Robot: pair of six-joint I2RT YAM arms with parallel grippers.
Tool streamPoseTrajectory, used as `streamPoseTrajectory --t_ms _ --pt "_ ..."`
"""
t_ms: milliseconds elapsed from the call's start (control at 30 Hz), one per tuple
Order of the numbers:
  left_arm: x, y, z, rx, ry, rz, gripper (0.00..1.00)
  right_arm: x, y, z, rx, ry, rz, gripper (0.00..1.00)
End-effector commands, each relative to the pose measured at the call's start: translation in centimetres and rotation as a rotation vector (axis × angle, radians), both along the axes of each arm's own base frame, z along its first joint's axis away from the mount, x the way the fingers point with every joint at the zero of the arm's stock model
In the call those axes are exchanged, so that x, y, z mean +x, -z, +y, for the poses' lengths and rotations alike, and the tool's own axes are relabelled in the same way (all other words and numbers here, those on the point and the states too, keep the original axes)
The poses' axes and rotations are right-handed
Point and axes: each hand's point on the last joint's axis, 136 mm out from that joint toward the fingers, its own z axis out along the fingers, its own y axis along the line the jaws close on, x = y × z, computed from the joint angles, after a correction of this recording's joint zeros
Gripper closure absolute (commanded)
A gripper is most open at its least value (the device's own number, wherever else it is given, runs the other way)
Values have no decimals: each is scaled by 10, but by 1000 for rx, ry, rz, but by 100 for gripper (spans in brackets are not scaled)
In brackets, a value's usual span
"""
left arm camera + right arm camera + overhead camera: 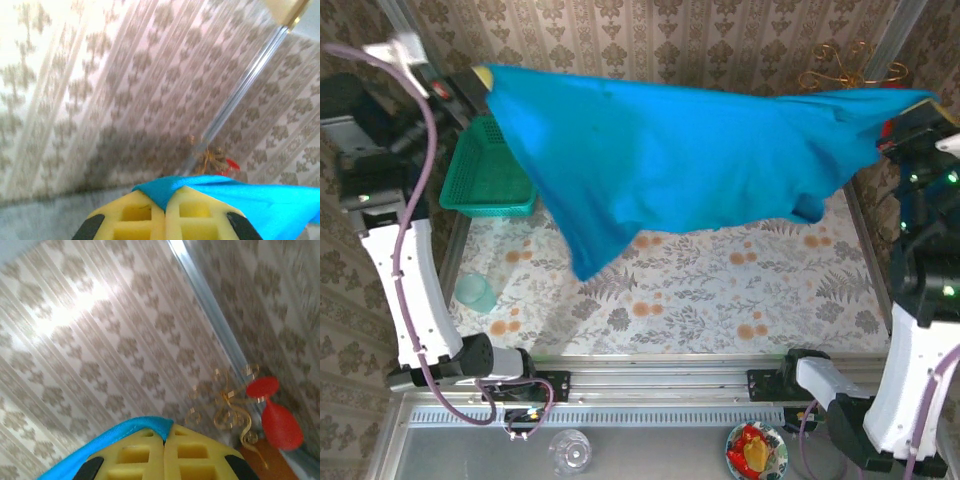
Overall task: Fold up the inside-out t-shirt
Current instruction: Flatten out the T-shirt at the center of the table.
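The inside-out t-shirt (680, 165), plain blue-teal cloth, hangs stretched in the air across the back of the table, held up at both ends. My left gripper (480, 75) is shut on its left corner high at the back left; in the left wrist view the cloth (260, 200) is pinched between my yellow pads (135, 215). My right gripper (918, 112) is shut on the shirt's right end at the far right; in the right wrist view a hemmed edge (125, 432) runs into the closed yellow pads (200, 455). A long fold of cloth sags toward the table.
A teal mesh basket (485, 175) sits at the back left, partly behind the shirt. A clear cup (475, 293) stands on the flowered tablecloth (720, 290) at the left. A gold wire ornament (845, 65) and a red vase (277, 422) stand at the back right.
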Motion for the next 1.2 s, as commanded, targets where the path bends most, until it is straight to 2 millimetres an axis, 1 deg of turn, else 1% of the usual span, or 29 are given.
streamPoseTrajectory --t_ms 0,33,67,100,167,200,233,267,333,367,433,500,600,667,800,867,933,967,1033,1067,1100,1167 --pt "-21 -10 6 4 -58 -19 100 26 27 -6 63 1 51 100" --pt "-14 -1 7 -21 -55 2 100 23 24 -7 55 11 47 100" --pt "-4 15 7 -57 -38 26 100 16 16 -10 38 36 37 100" --pt "7 33 4 -102 -15 51 100 6 7 -14 19 71 29 100" --pt "21 63 -5 -166 43 82 100 -18 -13 -21 -13 138 3 100" --pt "25 73 -7 -186 63 103 100 -27 -22 -22 -27 153 -19 100" --pt "26 75 -8 -189 75 115 100 -32 -27 -21 -31 157 -36 100" --pt "24 71 -7 -183 73 110 100 -35 -31 -19 -31 147 -51 100" --pt "13 53 -5 -151 53 63 100 -35 -32 -15 -24 120 -60 100" --pt "5 41 -5 -131 40 22 100 -37 -31 -14 -22 117 -60 100" --pt "-12 24 -6 -109 33 -41 100 -47 -32 -15 -21 133 -71 100" --pt "-29 8 -8 -105 32 -92 100 -69 -40 -14 -32 154 -115 100" --pt "-57 -8 -13 -90 46 -158 100 -103 -53 -11 -61 178 -184 100" --pt "-75 -13 -17 -68 59 -182 100 -125 -60 -10 -71 196 -216 100" --pt "-101 -16 -20 -38 37 -204 100 -153 -72 -9 -84 223 -279 100" --pt "-106 -19 -19 -39 32 -207 100 -156 -79 -8 -91 228 -298 100" --pt "-105 -22 -19 -43 32 -211 100 -149 -85 -8 -97 221 -290 100" --pt "-101 -23 -19 -44 32 -208 100 -142 -88 -9 -100 215 -281 100" --pt "-86 -19 -16 -47 25 -188 100 -126 -91 -9 -102 202 -263 100" --pt "-77 -16 -15 -52 26 -173 100 -114 -91 -10 -103 194 -250 100" --pt "-63 -11 -13 -64 33 -143 100 -102 -91 -11 -104 186 -235 100" --pt "-40 -1 -15 -81 73 -108 100 -74 -85 -13 -97 165 -195 100"
